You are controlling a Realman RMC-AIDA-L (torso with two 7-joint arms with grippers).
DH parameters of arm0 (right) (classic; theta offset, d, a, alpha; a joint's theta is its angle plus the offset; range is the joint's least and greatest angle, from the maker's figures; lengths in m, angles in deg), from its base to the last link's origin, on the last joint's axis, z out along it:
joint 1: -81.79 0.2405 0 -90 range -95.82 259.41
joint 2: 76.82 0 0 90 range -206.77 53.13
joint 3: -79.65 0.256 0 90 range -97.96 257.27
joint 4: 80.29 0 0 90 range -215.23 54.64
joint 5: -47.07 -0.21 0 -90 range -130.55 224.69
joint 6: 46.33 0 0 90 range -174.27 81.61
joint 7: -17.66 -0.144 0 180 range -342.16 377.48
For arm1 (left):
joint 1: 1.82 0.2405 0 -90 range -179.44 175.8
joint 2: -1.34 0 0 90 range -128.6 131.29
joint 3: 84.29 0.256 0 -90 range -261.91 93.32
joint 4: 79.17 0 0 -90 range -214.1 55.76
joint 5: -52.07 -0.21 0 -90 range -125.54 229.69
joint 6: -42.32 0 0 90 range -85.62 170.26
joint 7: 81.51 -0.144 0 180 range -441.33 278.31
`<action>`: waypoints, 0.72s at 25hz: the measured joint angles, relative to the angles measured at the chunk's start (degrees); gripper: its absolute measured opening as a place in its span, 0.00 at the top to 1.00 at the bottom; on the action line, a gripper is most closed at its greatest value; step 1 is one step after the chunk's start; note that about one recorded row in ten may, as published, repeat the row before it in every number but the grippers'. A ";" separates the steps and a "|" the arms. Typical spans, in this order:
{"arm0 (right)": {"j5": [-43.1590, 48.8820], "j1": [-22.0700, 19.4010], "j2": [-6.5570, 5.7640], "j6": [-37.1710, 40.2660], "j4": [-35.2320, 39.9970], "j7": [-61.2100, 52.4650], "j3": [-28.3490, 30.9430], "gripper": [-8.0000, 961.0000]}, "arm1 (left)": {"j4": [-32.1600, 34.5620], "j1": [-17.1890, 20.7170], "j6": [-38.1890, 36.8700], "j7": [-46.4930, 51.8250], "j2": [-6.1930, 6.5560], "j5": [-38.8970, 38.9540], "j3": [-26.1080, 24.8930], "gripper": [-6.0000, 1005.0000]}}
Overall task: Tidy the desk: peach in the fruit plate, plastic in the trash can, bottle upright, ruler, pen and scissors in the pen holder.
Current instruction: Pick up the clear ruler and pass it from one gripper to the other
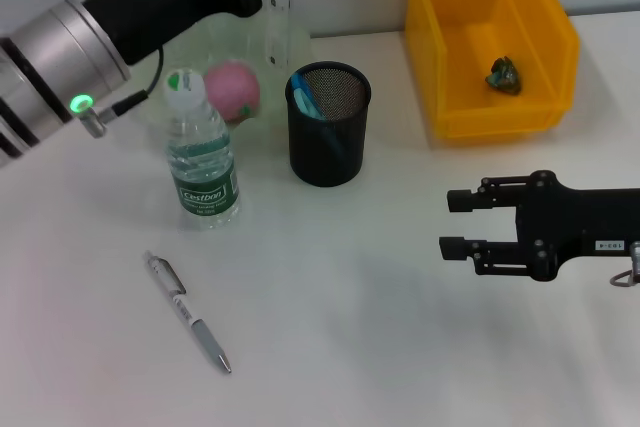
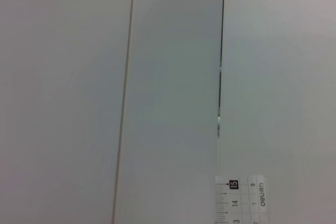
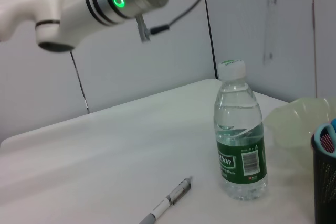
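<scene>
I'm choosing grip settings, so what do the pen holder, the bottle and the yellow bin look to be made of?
Pen holder: black metal mesh, judging by the fine see-through weave. Bottle: clear thin plastic with a white cap and green label; water shows through it. Yellow bin: probably moulded plastic, smooth and slightly glossy with thick uniform walls.

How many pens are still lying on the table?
1. The silver click pen lies on the white table, nearer the robot than the upright clear water bottle. Others may hide inside the black mesh pen holder.
</scene>
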 joint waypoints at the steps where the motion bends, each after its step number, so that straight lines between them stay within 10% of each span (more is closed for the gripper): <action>1: 0.00 0.16 0.06 -0.28 -0.17 0.00 -0.03 0.44 | -5.42 -1.09 0.66 -9.15 -0.12 8.47 3.51 0.59; 18: 0.07 2.05 0.20 -1.49 -3.78 -0.08 -0.46 0.45 | -18.67 -4.15 0.53 -48.49 -0.24 49.68 27.62 0.58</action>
